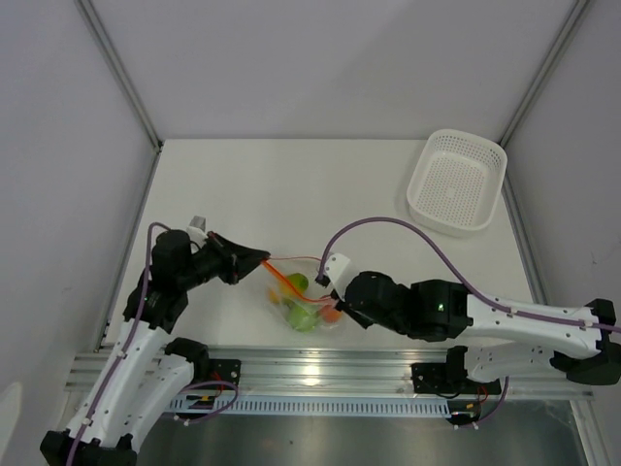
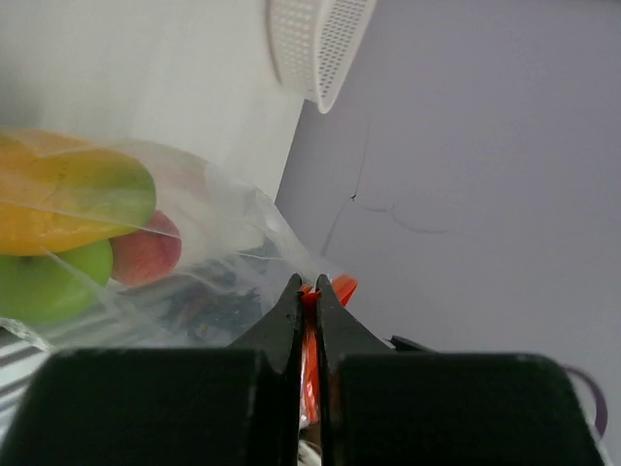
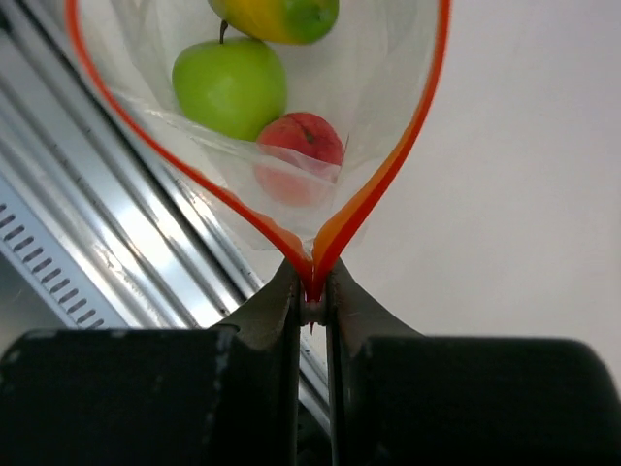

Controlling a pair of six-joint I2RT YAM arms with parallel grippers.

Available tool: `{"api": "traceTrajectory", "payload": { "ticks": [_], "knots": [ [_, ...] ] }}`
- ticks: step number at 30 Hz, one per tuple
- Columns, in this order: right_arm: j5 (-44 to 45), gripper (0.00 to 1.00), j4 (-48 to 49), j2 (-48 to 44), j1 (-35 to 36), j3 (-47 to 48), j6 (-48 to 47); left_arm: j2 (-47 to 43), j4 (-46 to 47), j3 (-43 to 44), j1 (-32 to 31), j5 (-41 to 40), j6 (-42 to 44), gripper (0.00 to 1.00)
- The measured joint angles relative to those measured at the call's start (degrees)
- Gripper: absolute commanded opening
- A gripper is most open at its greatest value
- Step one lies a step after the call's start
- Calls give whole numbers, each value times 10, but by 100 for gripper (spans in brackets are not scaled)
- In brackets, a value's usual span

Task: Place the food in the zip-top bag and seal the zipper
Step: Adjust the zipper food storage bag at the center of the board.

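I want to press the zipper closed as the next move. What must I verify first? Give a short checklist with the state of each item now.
1. Green fruit, red fruit and yellow-orange fruit inside the zip-top bag: ok.
2. Left gripper shut on one zipper end: ok.
3. Right gripper shut on the other end: ok.
4. Zipper sealed: not ok, the mouth gapes in a wide loop.
5. Fruit clear of the zipper line: cannot tell.
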Motion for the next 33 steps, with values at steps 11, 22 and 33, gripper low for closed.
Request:
{"api": "traceTrajectory", "payload": {
  "ticks": [11,22,33],
  "knots": [
    [-46,0,56,-75,-75,26,-18,-127,-80,99,-1,-60,209,1],
    [-179,0,118,-33,-159,-101,-17,-176,-177,-41,-1,-78,248,1],
    [-259,0,97,-48,-162,-64,-43,-171,-202,101,-1,-110,393,78]
  ]
}}
